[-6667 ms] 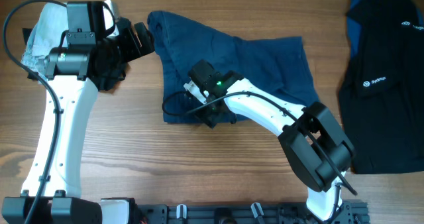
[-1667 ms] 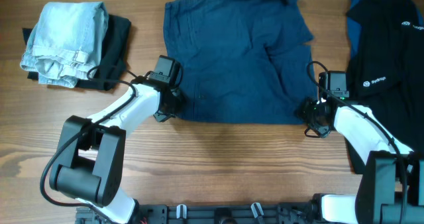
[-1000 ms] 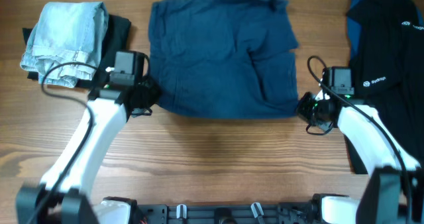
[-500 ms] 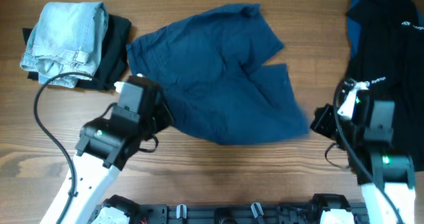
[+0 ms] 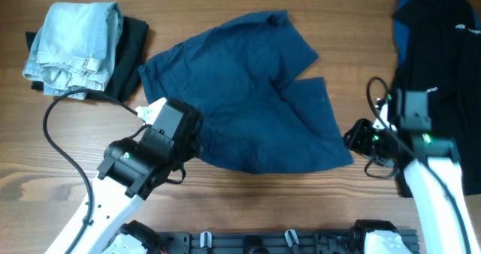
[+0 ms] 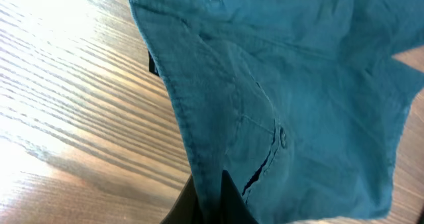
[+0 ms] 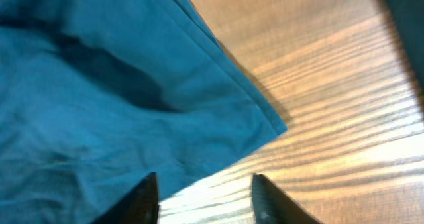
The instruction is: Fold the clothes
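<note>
The navy shorts [image 5: 248, 96] lie crumpled mid-table [image 5: 248, 201], between both arms. The left gripper [image 6: 211, 201] is clamped on their waistband edge. The right gripper [image 7: 204, 187] stands apart, empty, just beside the shorts' corner hem.

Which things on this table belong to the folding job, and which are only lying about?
Job: navy shorts; left hand pinching its edge; right hand open at its corner.
Lying about: pale denim piece; dark cloth under it; black garment with white logos.
</note>
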